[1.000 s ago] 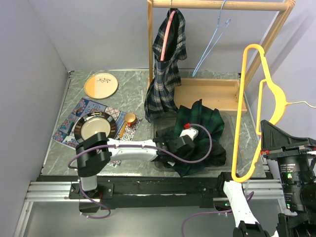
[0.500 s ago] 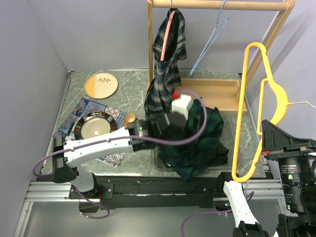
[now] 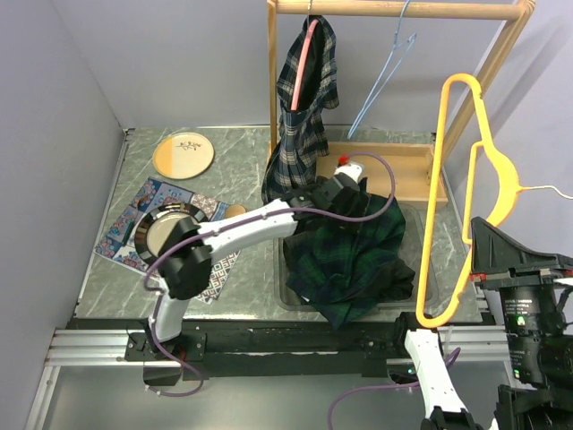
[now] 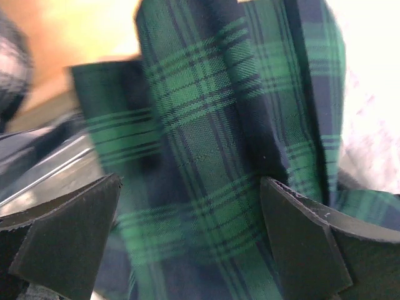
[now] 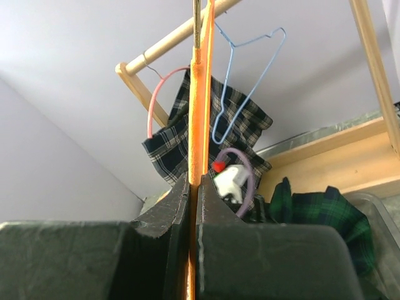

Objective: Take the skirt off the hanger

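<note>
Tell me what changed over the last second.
The left gripper lifted off the green skirt and swung away toward the wooden rack, jaws opening wide and letting the fabric go. The right gripper stays shut on the yellow hanger; the checked skirt on the rack hangs unchanged.

A wooden clothes rack (image 3: 394, 9) stands at the back of the grey marbled desk (image 3: 237, 152). Behind the rack rises a plain lilac wall (image 3: 179, 54); another lilac wall (image 3: 45, 161) stands to its left.
</note>
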Action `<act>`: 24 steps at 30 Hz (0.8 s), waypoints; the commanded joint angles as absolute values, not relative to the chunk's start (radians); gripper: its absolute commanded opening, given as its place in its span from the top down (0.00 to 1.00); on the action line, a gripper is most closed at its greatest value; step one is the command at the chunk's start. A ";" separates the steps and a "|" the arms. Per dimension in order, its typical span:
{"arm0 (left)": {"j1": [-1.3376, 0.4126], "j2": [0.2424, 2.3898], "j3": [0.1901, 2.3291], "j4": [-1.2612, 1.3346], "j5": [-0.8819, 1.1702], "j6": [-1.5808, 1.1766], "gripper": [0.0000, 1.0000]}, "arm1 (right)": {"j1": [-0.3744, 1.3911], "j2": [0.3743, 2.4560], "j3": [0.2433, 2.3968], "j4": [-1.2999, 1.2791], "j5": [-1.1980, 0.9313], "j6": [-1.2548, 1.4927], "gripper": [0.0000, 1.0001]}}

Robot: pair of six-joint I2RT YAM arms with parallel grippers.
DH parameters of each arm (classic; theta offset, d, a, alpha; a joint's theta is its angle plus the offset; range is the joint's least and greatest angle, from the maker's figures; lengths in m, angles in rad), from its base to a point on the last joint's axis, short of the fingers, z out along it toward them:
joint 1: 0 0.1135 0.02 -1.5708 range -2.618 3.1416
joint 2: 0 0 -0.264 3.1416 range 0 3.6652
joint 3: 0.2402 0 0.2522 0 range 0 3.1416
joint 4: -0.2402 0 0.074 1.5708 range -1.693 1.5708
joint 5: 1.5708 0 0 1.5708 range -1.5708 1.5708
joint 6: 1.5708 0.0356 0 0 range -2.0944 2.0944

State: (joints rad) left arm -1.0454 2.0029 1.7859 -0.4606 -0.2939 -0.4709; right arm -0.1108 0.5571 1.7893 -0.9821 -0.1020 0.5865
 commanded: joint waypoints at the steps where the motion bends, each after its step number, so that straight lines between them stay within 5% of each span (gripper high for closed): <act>1: -1.037 2.074 1.867 -0.341 -0.186 -0.396 0.01 | -0.106 0.540 1.755 -0.890 -0.115 0.595 1.00; 3: -1.039 2.132 1.900 -0.350 -0.144 -0.382 0.03 | -0.104 0.549 1.759 -0.888 -0.130 0.583 1.00; 6: -1.048 2.145 1.937 -0.359 -0.120 -0.382 0.31 | -0.103 0.557 1.769 -0.888 -0.130 0.580 1.00; 7: -1.051 2.125 1.892 -0.335 -0.104 -0.380 0.53 | -0.103 0.557 1.767 -0.887 -0.130 0.580 1.00; 12: -1.080 1.959 1.784 -0.264 0.079 -0.364 0.96 | -0.103 0.571 1.784 -0.888 -0.196 0.583 1.00; 24: -1.201 1.782 1.491 -0.209 0.114 -0.391 0.99 | -0.098 0.558 1.813 -0.891 -0.167 0.587 1.00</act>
